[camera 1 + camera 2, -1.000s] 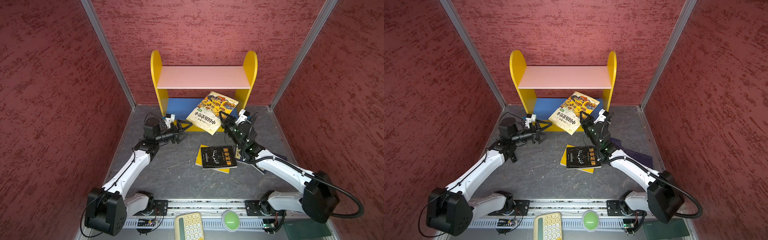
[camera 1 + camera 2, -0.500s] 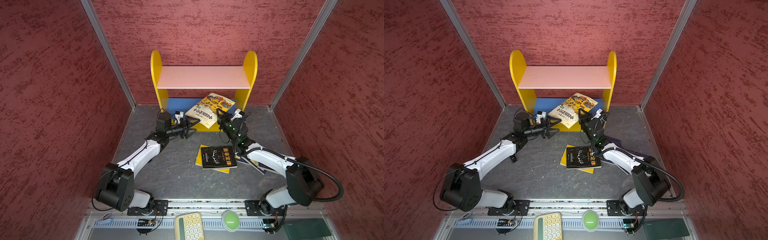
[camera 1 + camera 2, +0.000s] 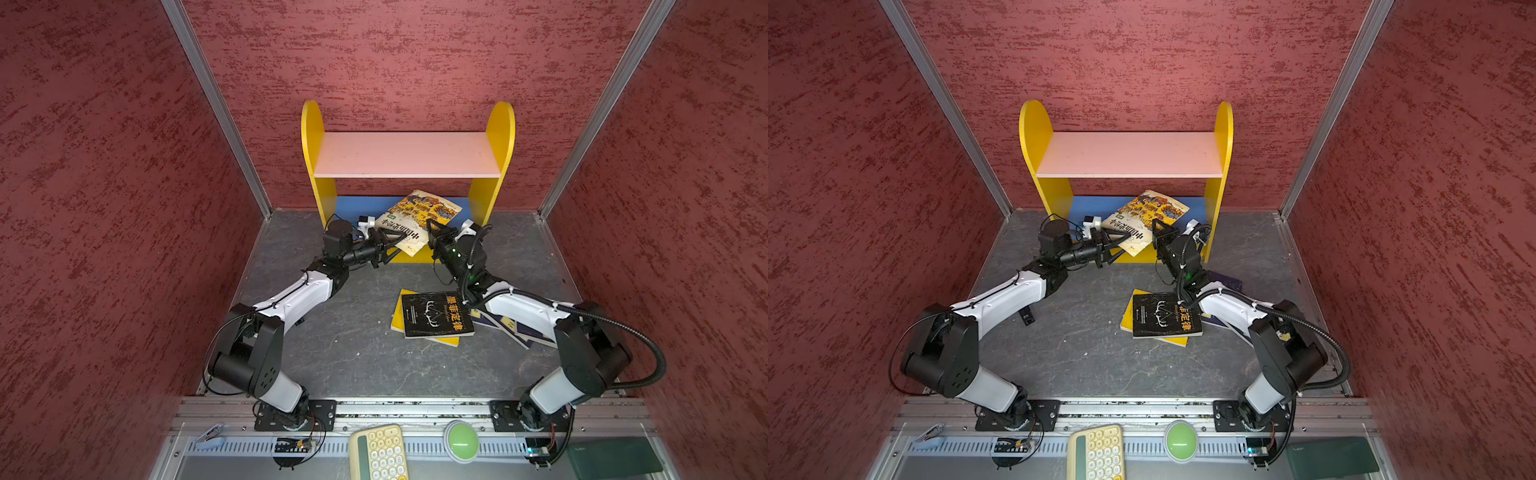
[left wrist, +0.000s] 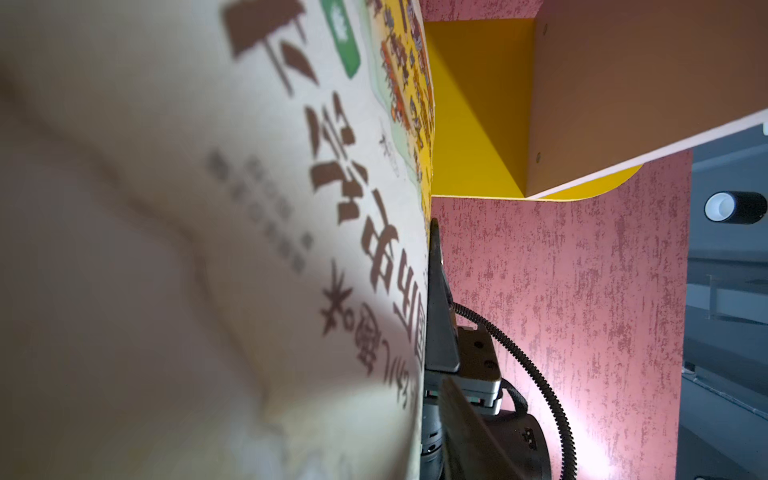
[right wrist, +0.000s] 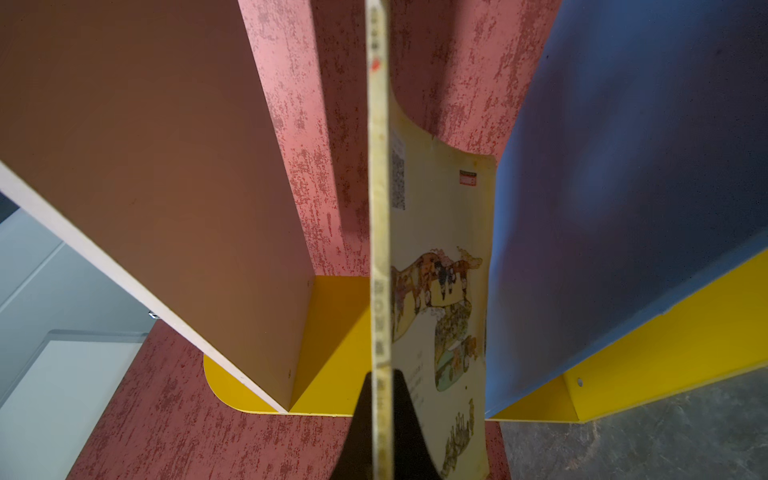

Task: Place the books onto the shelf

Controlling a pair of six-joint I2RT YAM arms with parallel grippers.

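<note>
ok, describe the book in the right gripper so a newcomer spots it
Start at the yellow-sided shelf at the back. Tilted into its lower tier is a large cream book, edge pinched by the right gripper. Unlike the books lying flat on the floor, its cover is a busy cartoon scene.

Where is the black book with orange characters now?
In both top views the black book lies flat on the floor right of centre, atop a yellow book, in front of the shelf.
</note>
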